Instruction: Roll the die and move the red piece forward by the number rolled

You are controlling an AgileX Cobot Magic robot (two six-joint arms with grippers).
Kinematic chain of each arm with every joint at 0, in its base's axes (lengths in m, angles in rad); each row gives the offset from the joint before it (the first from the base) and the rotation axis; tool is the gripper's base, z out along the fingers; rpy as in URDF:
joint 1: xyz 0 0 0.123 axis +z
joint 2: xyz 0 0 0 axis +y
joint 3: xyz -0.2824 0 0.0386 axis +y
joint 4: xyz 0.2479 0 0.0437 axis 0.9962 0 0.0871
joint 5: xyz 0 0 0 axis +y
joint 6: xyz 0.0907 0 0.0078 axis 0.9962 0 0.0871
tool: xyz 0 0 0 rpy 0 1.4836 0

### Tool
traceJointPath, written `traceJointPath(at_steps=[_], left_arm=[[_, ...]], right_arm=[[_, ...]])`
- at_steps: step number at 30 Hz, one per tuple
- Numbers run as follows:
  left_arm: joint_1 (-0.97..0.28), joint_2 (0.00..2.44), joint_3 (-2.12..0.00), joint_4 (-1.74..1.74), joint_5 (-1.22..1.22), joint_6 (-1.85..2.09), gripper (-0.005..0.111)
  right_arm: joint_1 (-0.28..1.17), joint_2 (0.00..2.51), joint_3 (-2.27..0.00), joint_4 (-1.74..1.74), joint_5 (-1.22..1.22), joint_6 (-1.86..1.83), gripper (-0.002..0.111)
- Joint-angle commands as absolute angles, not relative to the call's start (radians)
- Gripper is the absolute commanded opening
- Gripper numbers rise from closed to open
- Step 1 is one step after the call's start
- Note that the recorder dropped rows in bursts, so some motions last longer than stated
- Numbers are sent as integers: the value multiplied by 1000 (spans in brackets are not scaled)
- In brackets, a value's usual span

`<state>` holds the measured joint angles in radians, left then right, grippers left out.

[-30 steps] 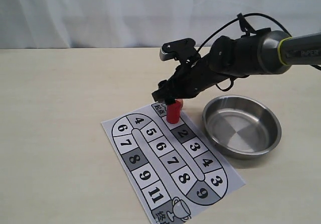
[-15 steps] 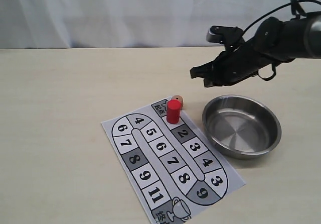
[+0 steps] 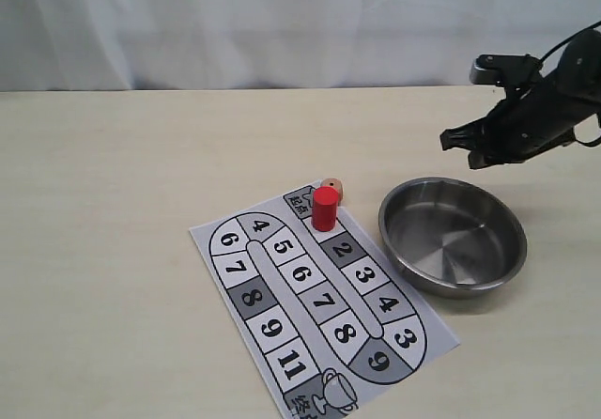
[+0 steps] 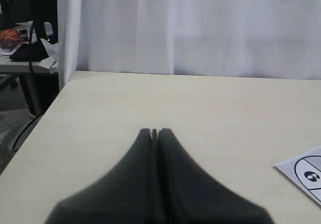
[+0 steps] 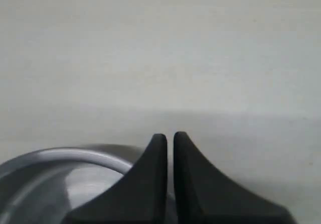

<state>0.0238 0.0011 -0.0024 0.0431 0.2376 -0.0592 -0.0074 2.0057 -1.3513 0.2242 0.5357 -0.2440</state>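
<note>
The red piece [image 3: 325,208] stands upright on the paper game board [image 3: 319,297], on the square between the start corner and the 2. Just behind it, off the board's edge, the pale die [image 3: 332,189] rests on the table. My right gripper [image 3: 459,147] hangs shut and empty to the right, above the far rim of the steel bowl [image 3: 453,236]; the right wrist view shows its narrow jaw gap [image 5: 170,136] over the bowl's rim [image 5: 60,156]. My left gripper [image 4: 154,132] is shut and empty over bare table, far from the board.
The steel bowl is empty and sits right beside the board. A corner of the board [image 4: 307,172] with a 6 shows in the left wrist view. The table's far edge [image 4: 50,108] borders a white curtain.
My right arm has pulled away from the red piece, moving right to above the bowl's far rim. The red piece and die stayed put.
</note>
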Motion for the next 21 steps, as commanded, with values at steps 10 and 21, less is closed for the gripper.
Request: traceJointPath(at_steps=[10, 21], left_arm=[[24, 0, 0, 44, 227, -64, 0], [24, 0, 0, 44, 227, -64, 0]], right_arm=[[-67, 1994, -1348, 163, 630, -272, 4], [-67, 1904, -1348, 160, 692, -219, 4]])
